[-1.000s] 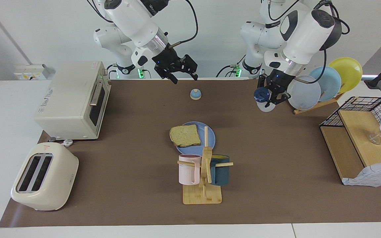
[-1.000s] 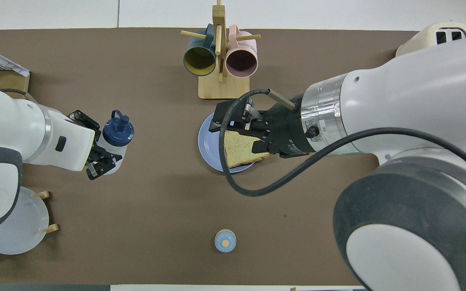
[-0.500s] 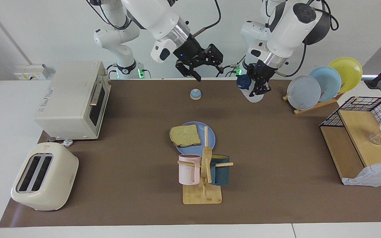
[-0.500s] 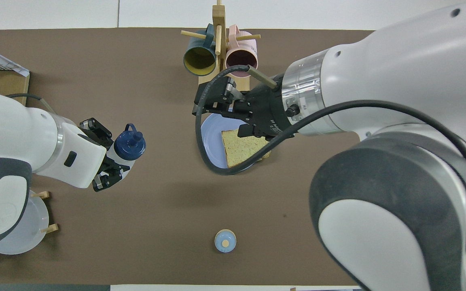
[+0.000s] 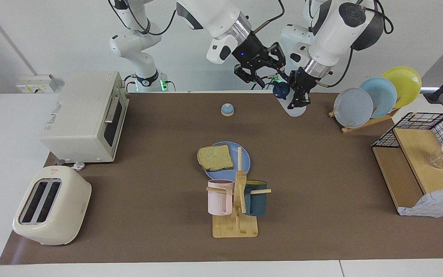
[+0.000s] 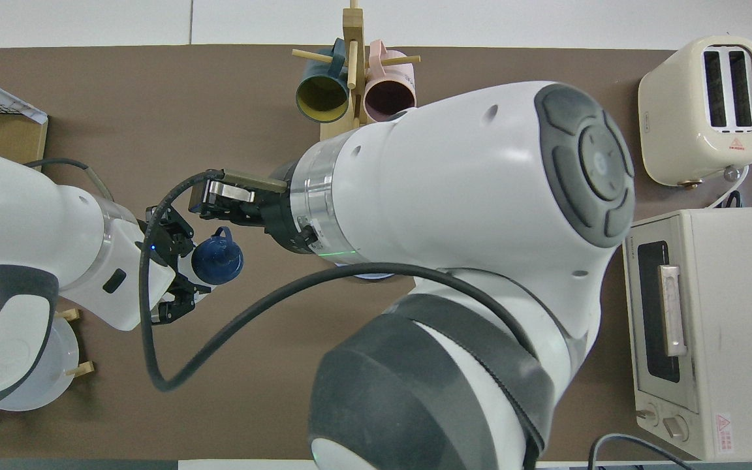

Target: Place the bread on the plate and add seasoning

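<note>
Facing view: the left gripper [image 5: 300, 96] is raised over the robots' edge of the table [image 5: 321, 173], toward the left arm's end, clamped on the seasoning [image 5: 290, 100] — a translucent white squeeze bottle held tilted, its dark blue cap pointing toward the right gripper [image 5: 259, 75]. The right gripper hangs in the air just beside that cap, with its fingers spread and nothing between them; whether a fingertip touches the cap cannot be told.

The bread [image 5: 215, 157] lies flat on the blue plate [image 5: 244, 161] near the middle of the table, its crust overhanging the rim on the side toward the right arm's end. Just beside the plate, farther from the robots, a wooden mug rack [image 5: 237, 215] carries a pink mug [image 5: 219, 197] and a dark teal mug [image 5: 255, 198]. A small blue-domed bell [image 5: 227, 109] sits nearer to the robots than the plate.

Overhead view: the right arm's bulk covers the plate and bread — only the bottle's cap [image 6: 217, 258] shows clearly, between the left gripper [image 6: 177, 274] and the right gripper [image 6: 222, 196].
</note>
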